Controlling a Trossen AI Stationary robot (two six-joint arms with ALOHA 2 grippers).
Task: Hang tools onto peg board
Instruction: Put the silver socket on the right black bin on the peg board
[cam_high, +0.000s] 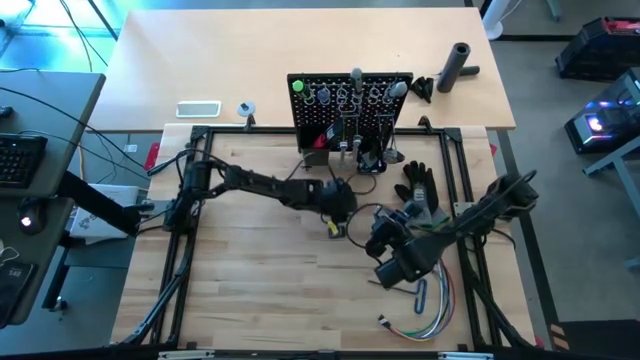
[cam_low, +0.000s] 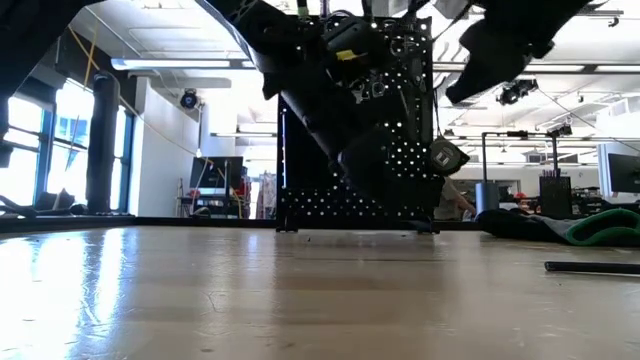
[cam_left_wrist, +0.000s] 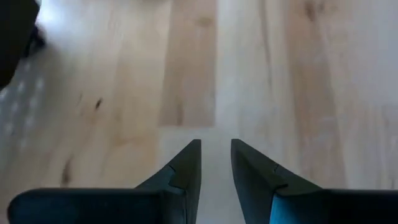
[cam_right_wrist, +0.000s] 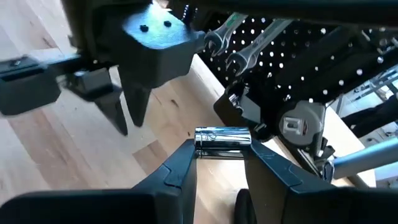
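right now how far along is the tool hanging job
Several tools already hang on the peg board, including silver wrenches. In hand: the right gripper holds a shiny metal socket near the board. The left gripper is empty, fingers narrowly apart over bare wood. Left on the table: a thin dark tool; the glove and wires stay.

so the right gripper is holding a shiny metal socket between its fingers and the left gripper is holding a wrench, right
Not quite. The right gripper does clamp the shiny metal socket, but the left gripper holds no wrench: the left wrist view shows only bare wooden table between its fingers. The wrenches hang on the peg board.
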